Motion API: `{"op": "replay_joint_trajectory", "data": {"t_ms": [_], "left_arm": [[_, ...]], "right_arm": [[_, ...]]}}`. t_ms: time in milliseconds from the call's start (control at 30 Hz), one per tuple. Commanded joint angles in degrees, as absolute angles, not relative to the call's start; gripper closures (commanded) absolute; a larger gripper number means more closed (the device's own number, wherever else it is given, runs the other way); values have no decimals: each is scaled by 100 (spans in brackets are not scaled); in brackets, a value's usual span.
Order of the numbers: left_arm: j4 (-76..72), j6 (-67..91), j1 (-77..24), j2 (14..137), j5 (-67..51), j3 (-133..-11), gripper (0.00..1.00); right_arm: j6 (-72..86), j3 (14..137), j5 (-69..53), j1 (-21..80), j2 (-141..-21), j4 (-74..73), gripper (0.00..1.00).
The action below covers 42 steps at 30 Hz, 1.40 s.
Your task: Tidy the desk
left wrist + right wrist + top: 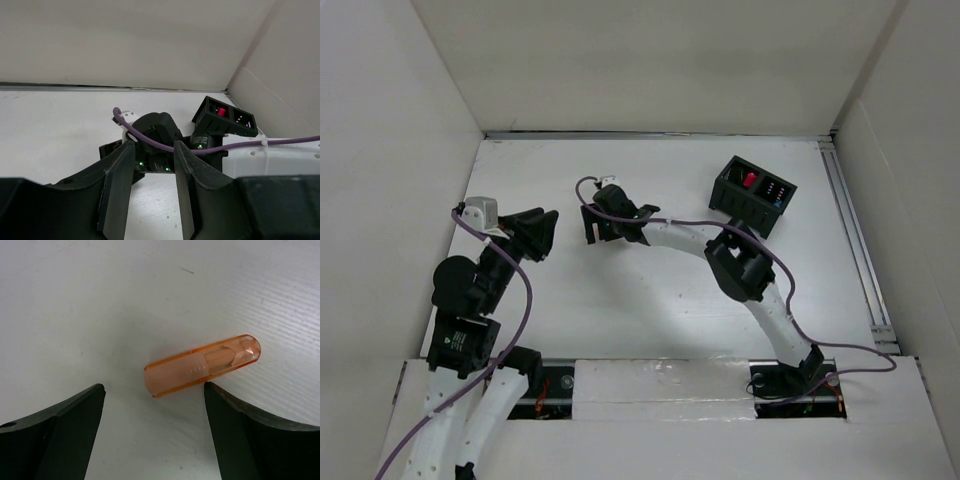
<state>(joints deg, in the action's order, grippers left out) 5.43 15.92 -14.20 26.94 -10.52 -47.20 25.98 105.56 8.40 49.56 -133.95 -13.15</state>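
The desk (630,310) is a matte-white tabletop. A short orange see-through tube (202,365) lies on its side on the desk (75,300). My right gripper (154,388) is open just above it, with the tube's left end between the fingertips and the right finger (235,425) close against its lower edge. In the top view the right gripper (592,226) points down at the desk's back middle and hides the tube. My left gripper (538,236) is open and empty at the left, facing the right wrist; the left wrist view shows it (152,150) empty.
A black compartment box (754,194) with a red item inside stands at the back right and also shows in the left wrist view (226,117). Purple cables trail over both arms. White wall panels close off the back and both sides. A metal rail (858,250) runs along the right edge.
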Motion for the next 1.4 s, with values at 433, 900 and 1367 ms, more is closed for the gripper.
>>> {"op": "replay_joint_trajectory", "data": {"t_ms": [433, 900, 1367], "left_arm": [[264, 1635, -1441, 2364, -1248, -4737, 67], [246, 1652, -1441, 2452, -1283, -4728, 67], [255, 1652, -1441, 2636, -1309, -4702, 67]], "right_arm": [[2312, 12163, 2100, 4791, -14115, -3084, 35], [1969, 12638, 2188, 4535, -14343, -3489, 38], [1969, 9690, 2469, 4535, -12615, -2076, 82]]}}
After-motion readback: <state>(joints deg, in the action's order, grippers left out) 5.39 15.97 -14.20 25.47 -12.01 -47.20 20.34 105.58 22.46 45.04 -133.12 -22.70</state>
